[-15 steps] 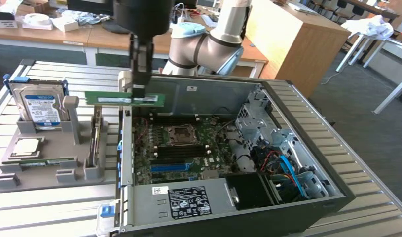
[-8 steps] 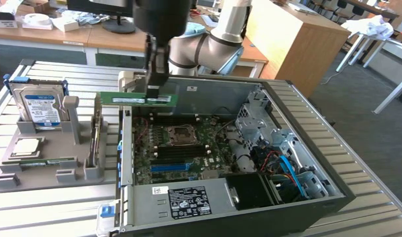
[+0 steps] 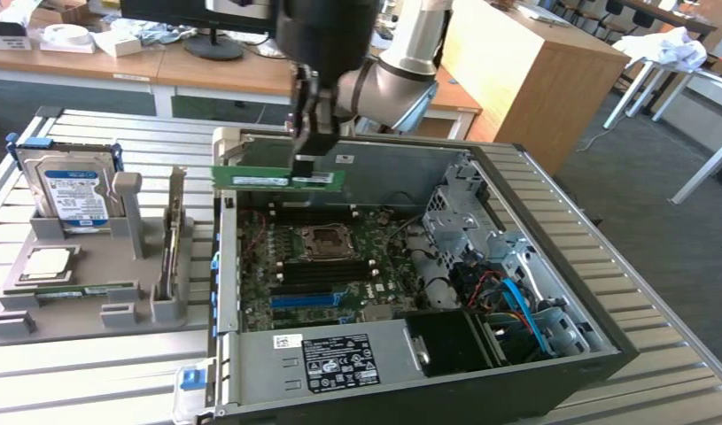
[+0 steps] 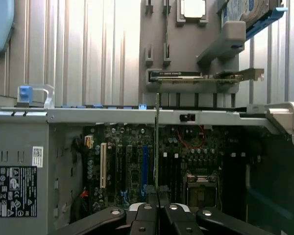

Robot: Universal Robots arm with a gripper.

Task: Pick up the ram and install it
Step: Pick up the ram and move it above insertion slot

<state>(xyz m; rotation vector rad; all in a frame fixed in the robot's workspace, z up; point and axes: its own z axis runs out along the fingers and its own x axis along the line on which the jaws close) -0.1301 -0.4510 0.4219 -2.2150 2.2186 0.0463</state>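
The ram [image 3: 272,179] is a long green stick held level above the back of the open computer case [image 3: 597,354]. My gripper [image 3: 311,165] is shut on its upper edge, near the end on the exterior view's right. In the wrist view the ram [image 4: 157,147] shows edge-on as a thin line running out from my gripper [image 4: 157,208], over the motherboard [image 4: 132,161]. The black memory slots [image 3: 319,270] lie beside the processor socket [image 3: 325,237], below and nearer than the stick.
A grey parts holder [image 3: 89,310] at the exterior view's left carries a hard drive [image 3: 67,190], a silver processor [image 3: 48,259], an upright expansion card [image 3: 172,239] and another green stick [image 3: 71,289]. A power supply [image 3: 337,359] and drive cage [image 3: 461,217] crowd the case.
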